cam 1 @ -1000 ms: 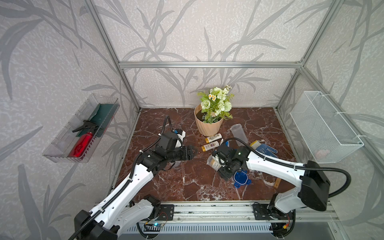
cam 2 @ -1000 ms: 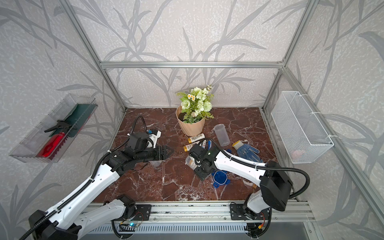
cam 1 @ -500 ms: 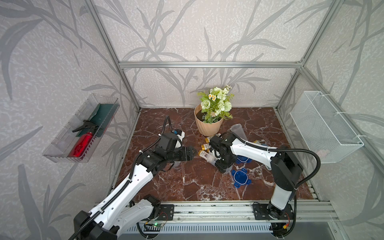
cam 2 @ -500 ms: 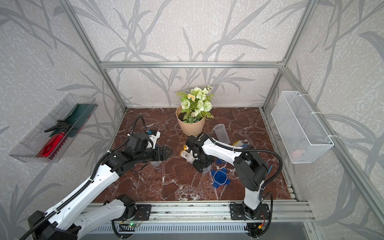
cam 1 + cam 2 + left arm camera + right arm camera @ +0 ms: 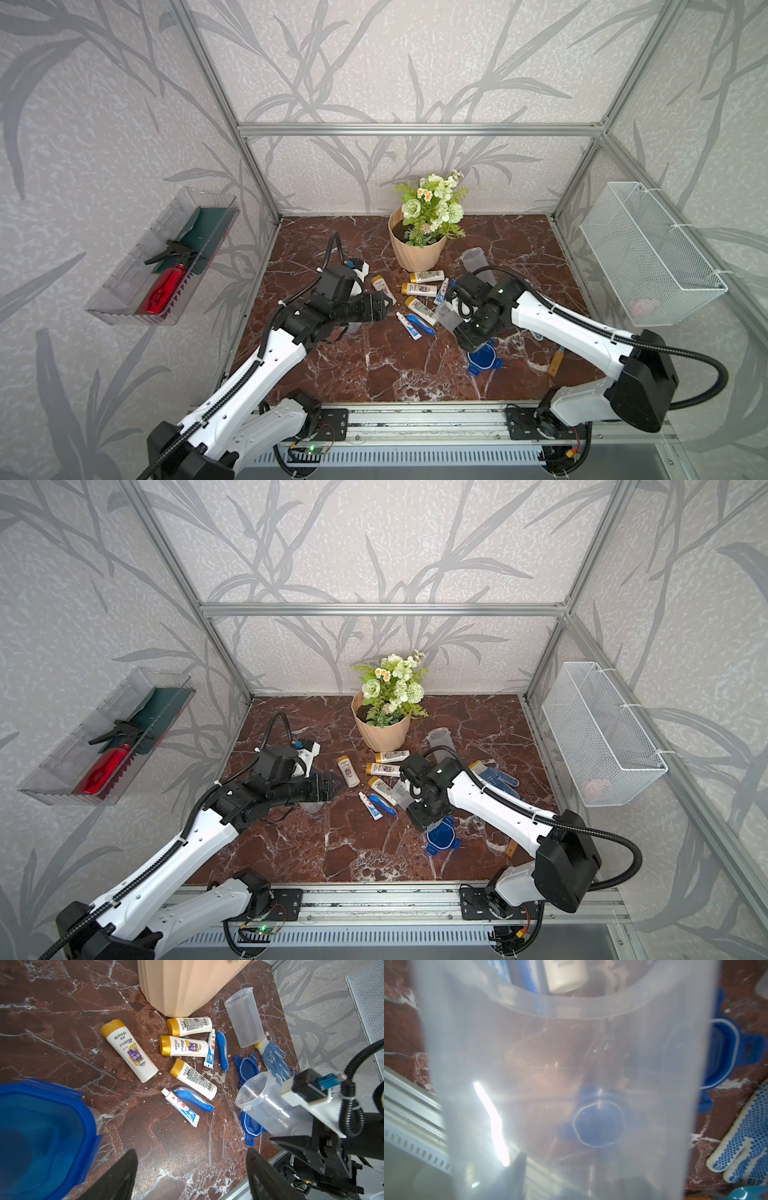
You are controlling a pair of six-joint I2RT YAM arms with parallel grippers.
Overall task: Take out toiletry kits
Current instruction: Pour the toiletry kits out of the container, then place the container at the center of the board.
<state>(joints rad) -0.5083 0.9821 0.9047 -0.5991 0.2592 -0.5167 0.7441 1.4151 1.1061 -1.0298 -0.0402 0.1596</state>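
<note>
- Location: the toiletry kits [image 5: 184,1046] lie loose on the bench [image 5: 52,1001], scattered between the flower pot [image 5: 182,987] and the clear jar [image 5: 268,1105]. The jar looks empty in the right wrist view.
- Left tool [image 5: 190,1153]: fingers spread, nothing between them, poised near the scatter.
- Right tool [image 5: 297,1126]: pinching the clear jar near its base. The jar is tilted, with its mouth toward the kits.
- Mini bottles [image 5: 128,1051]: four, all lying flat. Judged light, with smooth plastic that may slip or roll. Take hold across the flattened body at mid-length, not on the gold cap.
- Toothpaste tubes [image 5: 180,1107]: two, judged soft and thin. They will dent under pressure, so grip near the cap shoulder.
- Toothbrushes [image 5: 193,1099]: two, slim and stiff, low to the bench. Grip across the width at the centre.
- Risk: one tube touches a toothbrush and a bottle lies just beside them, so a closing grip may catch two items.
</note>
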